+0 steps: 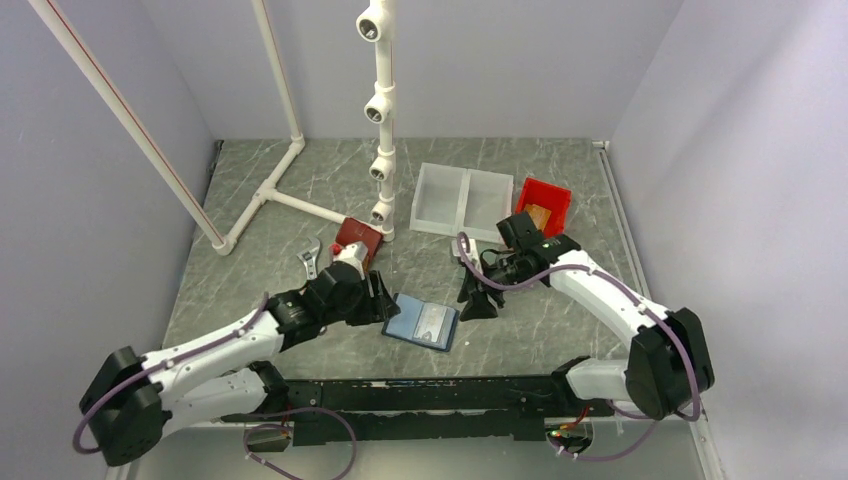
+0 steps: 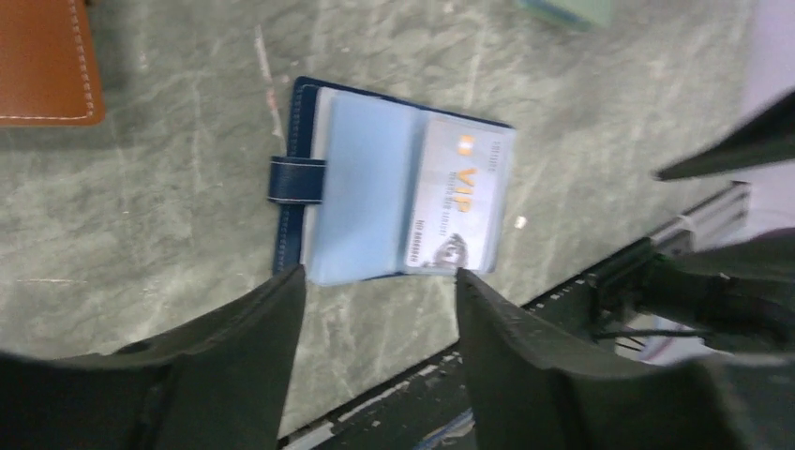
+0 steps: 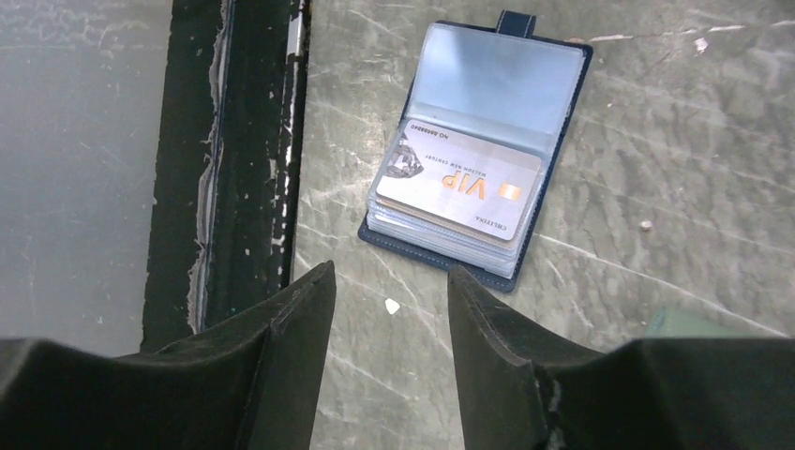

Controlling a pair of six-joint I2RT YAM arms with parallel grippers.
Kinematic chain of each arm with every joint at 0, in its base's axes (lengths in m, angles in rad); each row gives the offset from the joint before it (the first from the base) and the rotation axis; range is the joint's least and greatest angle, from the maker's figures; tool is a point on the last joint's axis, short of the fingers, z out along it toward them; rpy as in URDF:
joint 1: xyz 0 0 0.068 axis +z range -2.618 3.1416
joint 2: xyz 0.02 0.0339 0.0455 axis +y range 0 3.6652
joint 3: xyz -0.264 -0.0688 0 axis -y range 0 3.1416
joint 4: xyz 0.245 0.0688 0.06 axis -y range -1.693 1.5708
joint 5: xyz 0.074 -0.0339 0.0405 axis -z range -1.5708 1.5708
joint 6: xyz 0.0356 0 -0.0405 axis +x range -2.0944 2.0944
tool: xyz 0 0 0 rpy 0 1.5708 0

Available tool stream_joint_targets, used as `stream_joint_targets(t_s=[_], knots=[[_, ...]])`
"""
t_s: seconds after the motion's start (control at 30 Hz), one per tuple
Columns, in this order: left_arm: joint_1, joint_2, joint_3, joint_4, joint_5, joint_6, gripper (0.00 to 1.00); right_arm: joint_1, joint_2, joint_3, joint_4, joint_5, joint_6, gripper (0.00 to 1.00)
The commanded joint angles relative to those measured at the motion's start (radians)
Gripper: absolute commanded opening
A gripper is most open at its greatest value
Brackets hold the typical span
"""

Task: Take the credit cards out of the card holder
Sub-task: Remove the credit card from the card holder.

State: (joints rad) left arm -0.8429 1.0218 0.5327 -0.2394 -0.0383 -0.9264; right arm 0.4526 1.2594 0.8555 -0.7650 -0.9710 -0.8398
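The card holder (image 1: 421, 322) lies open and flat on the marble table between my two arms, navy outside with a strap tab, light blue inside. A pale credit card (image 2: 459, 206) printed "VIP" shows in its clear sleeve on top of a stack of sleeves (image 3: 464, 187). My left gripper (image 1: 385, 300) stands open just left of the holder (image 2: 375, 187), nothing between its fingers (image 2: 380, 272). My right gripper (image 1: 478, 300) is open too, a short way right of the holder (image 3: 487, 141), its jaws empty (image 3: 389, 272).
A dark red wallet (image 1: 357, 238) and a wrench (image 1: 310, 262) lie behind the left gripper. A brown wallet (image 2: 42, 61) is nearby. White trays (image 1: 462, 200), a red bin (image 1: 543, 205) and a white pipe frame (image 1: 380, 120) stand at the back. A black rail (image 1: 430, 395) runs along the near edge.
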Motion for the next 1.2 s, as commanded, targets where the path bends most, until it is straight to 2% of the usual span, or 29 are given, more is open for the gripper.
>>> stream_joint_targets(t_s=[0.0, 0.1, 0.23, 0.33, 0.7, 0.9, 1.17], knots=[[0.001, -0.096, -0.02, 0.041, 0.054, 0.056, 0.69, 0.057, 0.041, -0.006, 0.131, 0.068, 0.154, 0.47], [0.001, -0.138, -0.105, 0.244, 0.125, 0.022, 0.76, 0.11, 0.082, 0.0, 0.177, 0.142, 0.206, 0.35], [0.002, -0.105, -0.177, 0.45, 0.175, -0.022, 0.73, 0.172, 0.132, 0.016, 0.201, 0.234, 0.231, 0.13], [0.001, -0.038, -0.198, 0.557, 0.199, -0.046, 0.7, 0.217, 0.163, 0.023, 0.21, 0.305, 0.228, 0.06], [0.011, 0.262, -0.165, 0.793, 0.268, -0.068, 0.53, 0.306, 0.209, 0.019, 0.28, 0.456, 0.242, 0.07], [0.021, 0.359, -0.166, 0.871, 0.288, -0.086, 0.52, 0.34, 0.234, 0.019, 0.297, 0.511, 0.244, 0.08], [0.025, 0.385, -0.149, 0.82, 0.281, -0.067, 0.54, 0.35, 0.252, 0.023, 0.301, 0.546, 0.245, 0.09]])
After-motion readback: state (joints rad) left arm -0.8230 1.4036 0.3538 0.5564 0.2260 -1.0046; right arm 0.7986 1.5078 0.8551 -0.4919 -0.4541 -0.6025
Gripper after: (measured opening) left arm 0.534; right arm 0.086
